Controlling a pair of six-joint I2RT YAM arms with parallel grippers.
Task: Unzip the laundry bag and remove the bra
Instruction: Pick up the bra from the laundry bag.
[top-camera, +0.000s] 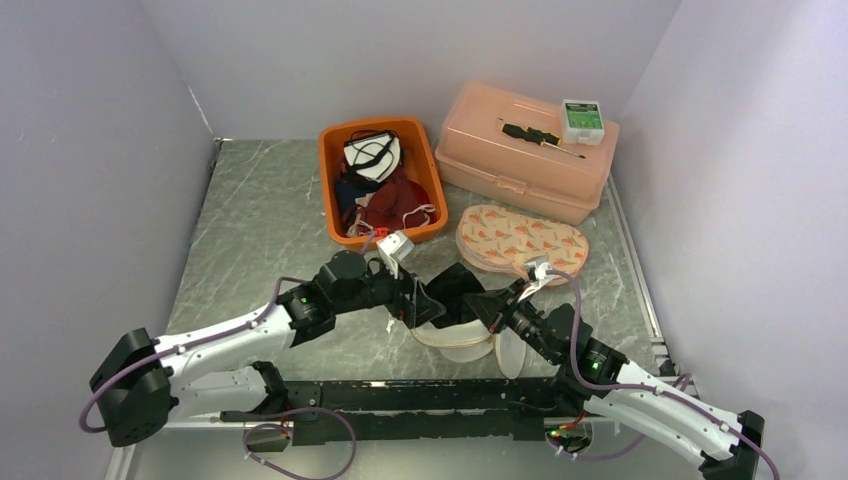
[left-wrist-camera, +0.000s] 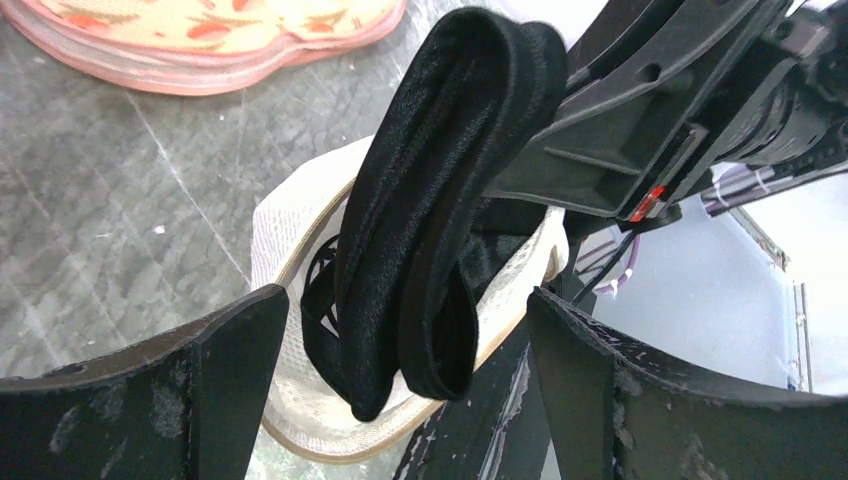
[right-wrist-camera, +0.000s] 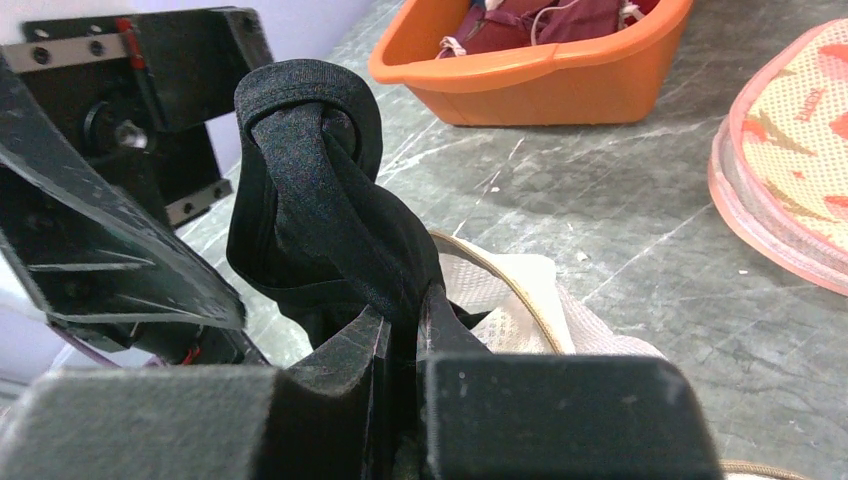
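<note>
Right end effector (right-wrist-camera: 405, 312) was clenched on a black fabric bra (right-wrist-camera: 310, 200), pinching a lower fold. The bra rose from the pinch as a twisted loop. Left end effector (left-wrist-camera: 405, 300) was released, jaws wide, one finger on each side of the bra. From the left wrist view they looked apart from it, not touching.

The bra sat directly between the two end effectors at mid-desk. Its long axis ran roughly up and down through the left's gap. Its lower end dropped into the mouth of the white mesh laundry bag with tan trim (left-wrist-camera: 290, 240), which lay on the grey marbled desk (top-camera: 260, 220) just below both end effectors. The bag mouth appeared open, but the zipper was hidden, so I could not tell how far it was unzipped.

Judgement: the bra was mostly out but not yet clear of the bag. The left was placed to close on it, or the right could lift it away.

For open room, bare desk lay to the left. The orange plastic tub of clothes (right-wrist-camera: 540, 90) sat on the far side, and the flat oval patterned mesh pouch (top-camera: 520, 238) was near on the right. The peach lidded plastic box (top-camera: 510, 175) stood behind that. The desk's near edge was close in front of the bag.
</note>
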